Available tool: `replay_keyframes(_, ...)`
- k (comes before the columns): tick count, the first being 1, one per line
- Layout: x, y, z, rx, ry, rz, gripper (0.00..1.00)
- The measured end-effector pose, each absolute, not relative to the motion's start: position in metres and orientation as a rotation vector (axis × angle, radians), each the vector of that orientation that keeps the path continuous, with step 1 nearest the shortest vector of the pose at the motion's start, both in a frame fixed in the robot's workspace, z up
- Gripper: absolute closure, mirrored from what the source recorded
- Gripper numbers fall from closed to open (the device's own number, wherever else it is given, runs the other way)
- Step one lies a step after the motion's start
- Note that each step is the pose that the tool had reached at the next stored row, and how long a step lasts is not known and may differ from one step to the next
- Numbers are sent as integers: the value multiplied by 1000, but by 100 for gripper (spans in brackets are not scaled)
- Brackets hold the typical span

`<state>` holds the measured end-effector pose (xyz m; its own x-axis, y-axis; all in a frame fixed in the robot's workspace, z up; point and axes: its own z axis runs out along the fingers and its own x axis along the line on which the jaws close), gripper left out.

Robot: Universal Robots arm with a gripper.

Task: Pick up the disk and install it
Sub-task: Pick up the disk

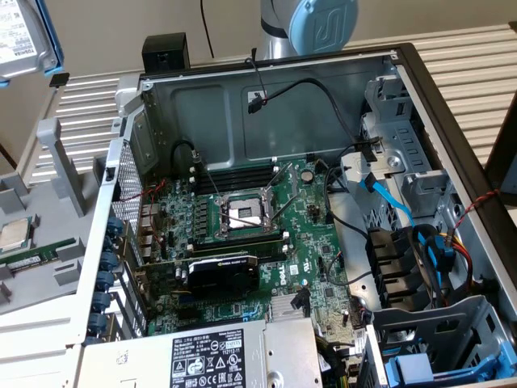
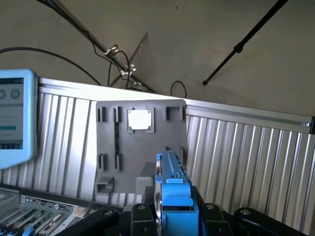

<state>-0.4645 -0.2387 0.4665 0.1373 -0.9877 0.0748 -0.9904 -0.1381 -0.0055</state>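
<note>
The disk [image 1: 23, 36] hangs high at the exterior view's far left, above the grey parts tray. Its white label and bright blue carrier frame show there. In the wrist view I see the disk [image 2: 172, 189] edge-on, blue frame uppermost, clamped between my gripper's [image 2: 174, 212] two black fingers [image 2: 140, 212]. The gripper is shut on it. The open computer case [image 1: 266, 105] lies to the right of the held disk, with its drive bays [image 1: 404, 267] along the exterior view's right side.
A grey parts tray [image 1: 48, 242] holds a square CPU chip [image 1: 14, 234]. The case shows the motherboard [image 1: 242, 218], a graphics card [image 1: 222, 273], the power supply [image 1: 210, 356], loose cables [image 1: 436, 250] and a blue carrier [image 1: 420, 368] in the lower bay. A light blue tablet [image 2: 15, 118] stands nearby.
</note>
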Motion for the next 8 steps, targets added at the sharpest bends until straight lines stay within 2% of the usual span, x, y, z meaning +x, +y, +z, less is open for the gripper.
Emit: replay_keyframes(8,-442,-239,487,2335,-2033,95,63)
